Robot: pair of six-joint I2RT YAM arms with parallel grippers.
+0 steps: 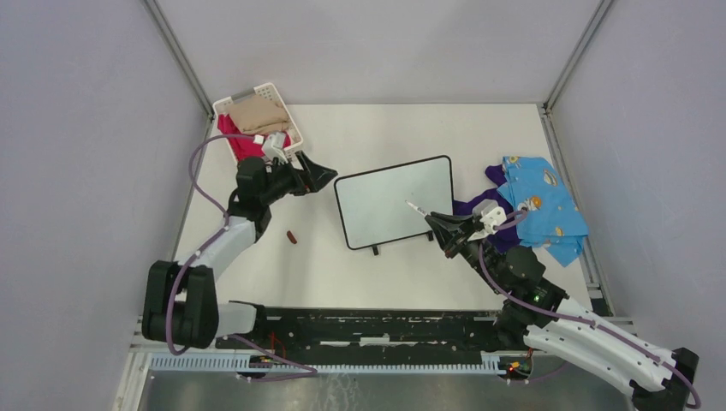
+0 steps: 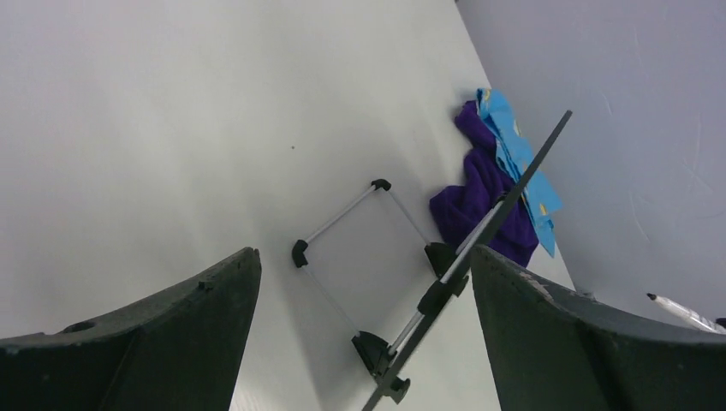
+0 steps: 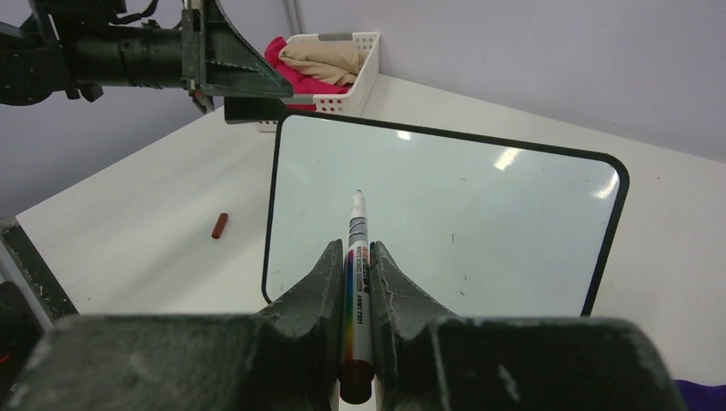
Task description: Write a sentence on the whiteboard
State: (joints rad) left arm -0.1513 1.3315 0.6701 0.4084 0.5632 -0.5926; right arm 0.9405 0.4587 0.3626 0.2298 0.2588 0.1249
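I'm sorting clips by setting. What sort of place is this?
Likely a robot lab test cell: a white table walled by plain grey panels, with staged props like the whiteboard and a basket of clothes.

Robot lab cell: grey panel walls [image 1: 77, 128], aluminium framing [image 1: 181, 58], white surface [image 1: 385, 274], left arm [image 1: 224, 244] and right arm [image 1: 591, 330] bolted at its edge.

On my white table [image 1: 402, 137], a white slatted basket [image 1: 276, 89] sat at the upper left of the overhead view, holding a beige cloth [image 1: 258, 113] over a pink cloth [image 1: 245, 147]. A small dark red cylinder [image 1: 293, 236] lay left of centre. At the right edge, a blue patterned cloth [image 1: 541, 205] lay over a purple cloth [image 1: 495, 176].
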